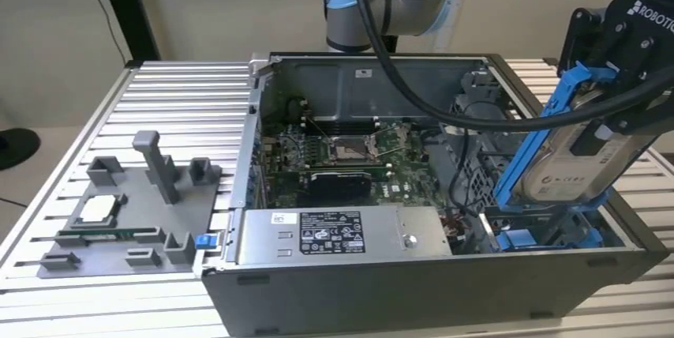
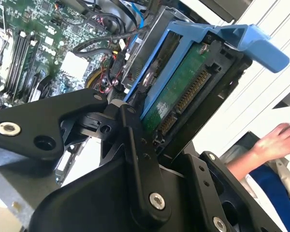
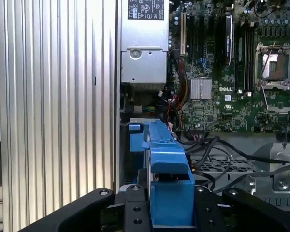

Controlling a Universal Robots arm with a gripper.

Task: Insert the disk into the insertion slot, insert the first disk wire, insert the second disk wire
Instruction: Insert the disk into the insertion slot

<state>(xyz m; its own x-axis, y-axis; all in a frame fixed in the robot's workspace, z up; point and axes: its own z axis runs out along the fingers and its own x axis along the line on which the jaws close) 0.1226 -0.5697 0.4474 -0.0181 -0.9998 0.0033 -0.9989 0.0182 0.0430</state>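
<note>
Blue plastic caught my eye first: the frame clipped round the disk [image 1: 572, 166]. The claw [image 1: 614, 89] gripped the disk by its upper end, black fingers [image 2: 135, 159] closed on both sides of it. The disk hung tilted over the open computer case [image 1: 421, 291], at the case's corner on the exterior view's right, with its white-labelled face turned outward. Its lower end stood just above the slot [image 1: 532, 239], a bay with blue rails in that same corner. I could not tell whether the tip touched the rails.

In the second wrist view the disk's green underside and its row of connector pins showed between the claw's links. A person's hand [image 2: 282, 139] showed beyond the disk there.

The case sat on the ribbed metal tabletop [image 1: 179, 101], toward its edge on the exterior view's right. Inside lay a green circuit board [image 1: 348, 156] and, along the near wall, a grey power box [image 1: 331, 235]. Black cables [image 1: 416, 95] drooped from the arm across the case. A grey parts holder [image 1: 126, 212] rested near the tabletop's opposite edge.
</note>
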